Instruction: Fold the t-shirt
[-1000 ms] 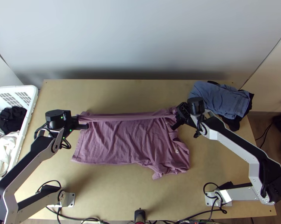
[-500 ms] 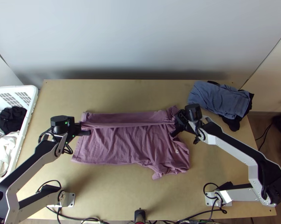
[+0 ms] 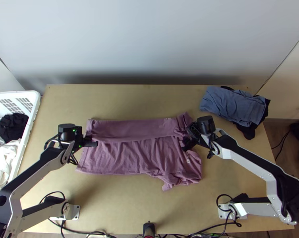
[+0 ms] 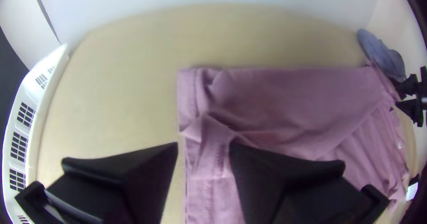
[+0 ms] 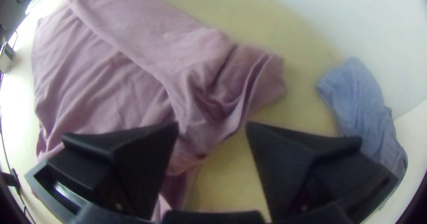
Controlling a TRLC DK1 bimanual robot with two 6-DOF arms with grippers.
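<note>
Pale wall (image 3: 149,39) behind, light wooden table (image 3: 121,210) below, and here lies the pink t-shirt (image 3: 125,154), well clear of the white basket (image 3: 33,119), spread wide with its far edge folded over in a strip and its near corner farthest from the basket bunched! Over the shirt's basket-side end it's the left gripper (image 3: 92,141), jaws parted, cloth showing in the gap, while at the end away from the basket the right gripper (image 3: 187,141) has its jaws spread too, a little wider, shirt and bare wood between them, though whether either touches fabric I can't tell.
</note>
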